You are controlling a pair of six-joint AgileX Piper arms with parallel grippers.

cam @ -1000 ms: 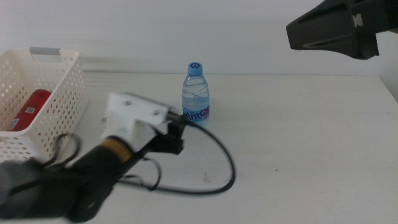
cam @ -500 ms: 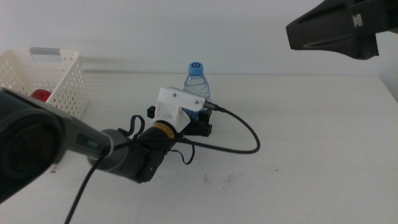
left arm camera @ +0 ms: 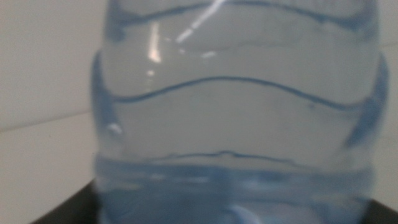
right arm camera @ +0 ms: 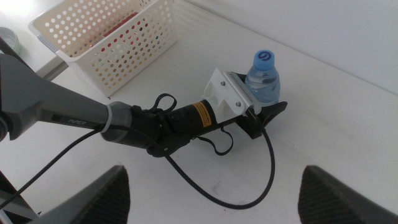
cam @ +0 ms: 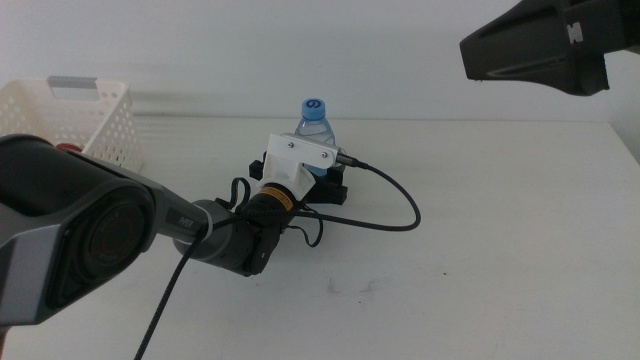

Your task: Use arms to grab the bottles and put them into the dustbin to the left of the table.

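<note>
The left tool (cam: 322,187) stands open around the water bottle (cam: 314,133) near the worktop's (cam: 500,230) far edge. Light, slick, squashy plastic: grip low, at the label. The right tool (right arm camera: 214,193) waits open above.

I count one water bottle (cam: 314,130), one white basket (cam: 90,128) holding one red can (cam: 68,149), and my two arms.

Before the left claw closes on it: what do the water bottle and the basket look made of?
The water bottle looks like thin clear plastic: see-through, ribbed walls with glossy glints, blue cap. The basket looks like rigid white plastic, matte, with moulded rows of holes. The left claw brackets the bottle's base; the right claw hangs open above.
</note>
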